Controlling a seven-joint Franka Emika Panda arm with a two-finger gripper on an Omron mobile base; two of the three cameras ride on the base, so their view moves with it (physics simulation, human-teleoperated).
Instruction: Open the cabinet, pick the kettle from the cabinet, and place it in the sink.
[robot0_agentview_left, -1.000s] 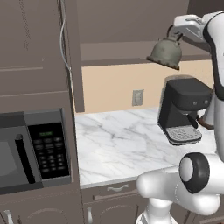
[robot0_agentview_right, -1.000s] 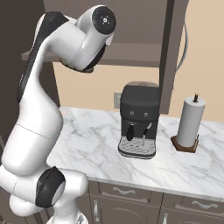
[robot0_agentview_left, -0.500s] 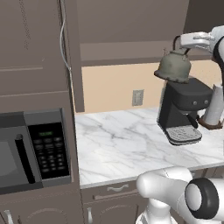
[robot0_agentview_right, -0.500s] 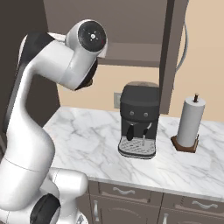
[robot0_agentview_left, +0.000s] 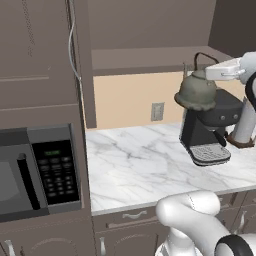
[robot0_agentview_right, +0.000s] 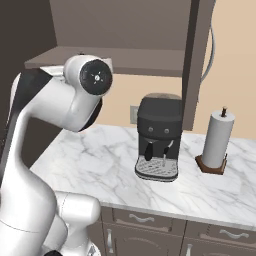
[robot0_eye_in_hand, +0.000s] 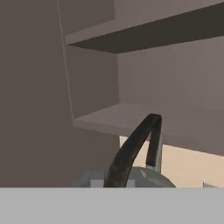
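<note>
Above the worktop (robot0_agentview_left: 140, 165), the kettle (robot0_agentview_left: 196, 92) hangs in the air, off to the left of the black coffee machine (robot0_agentview_left: 207, 127). Its black loop handle (robot0_eye_in_hand: 133, 148) is pinched in the tool (robot0_agentview_left: 212, 71), whose jaws are pressed together on it at the right edge of the left base view. Behind it, the cabinet (robot0_eye_in_hand: 131, 78) stands open, its inner shelf (robot0_eye_in_hand: 148, 33) bare. A microwave (robot0_agentview_left: 37, 170) sits to the left, and a paper towel roll (robot0_agentview_right: 218, 140) right of the coffee machine.
</note>
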